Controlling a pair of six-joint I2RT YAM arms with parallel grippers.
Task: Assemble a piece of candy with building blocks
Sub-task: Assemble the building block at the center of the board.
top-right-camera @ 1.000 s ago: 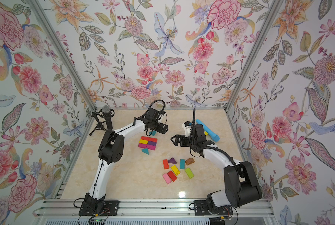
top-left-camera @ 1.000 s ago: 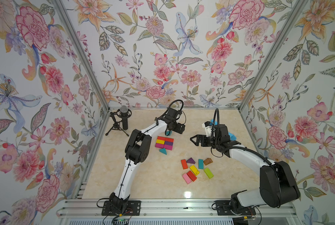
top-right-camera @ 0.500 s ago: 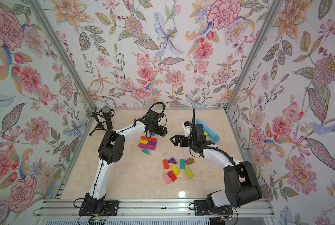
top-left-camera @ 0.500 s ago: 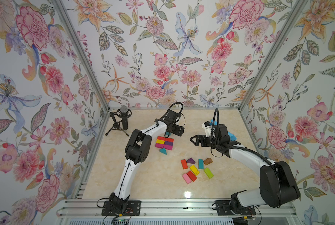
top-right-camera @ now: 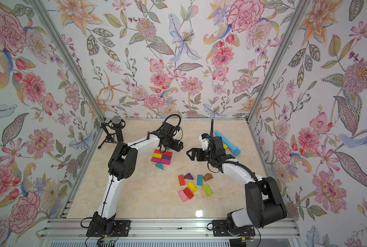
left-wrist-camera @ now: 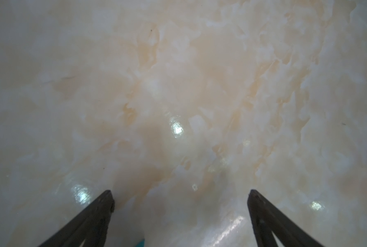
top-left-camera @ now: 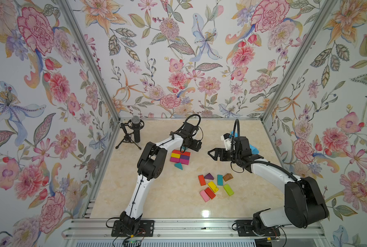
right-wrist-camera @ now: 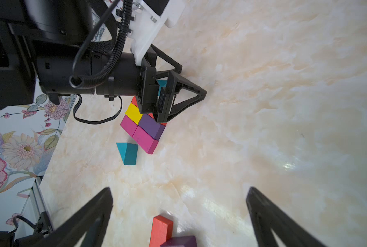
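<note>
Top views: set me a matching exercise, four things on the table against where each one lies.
1 teal wedge
2 brown wedge
3 light-blue tube
4 microphone

A far left corner of the table
B scattered group, beside the teal brick
C just on the near side of the joined bricks
D far right side of the table

Pairs: 1-C, 2-B, 3-D, 4-A.

Glossy cream marble tabletop (top-left-camera: 174,198). Mid-frame sits a tight patch of bricks (top-left-camera: 180,157), a teal wedge (top-left-camera: 178,166) just below it, and loose blocks (top-left-camera: 213,186) scattered lower right. There's a blue tube (top-right-camera: 227,142) right of centre and a mic stand (top-left-camera: 135,130) left of centre.
</note>
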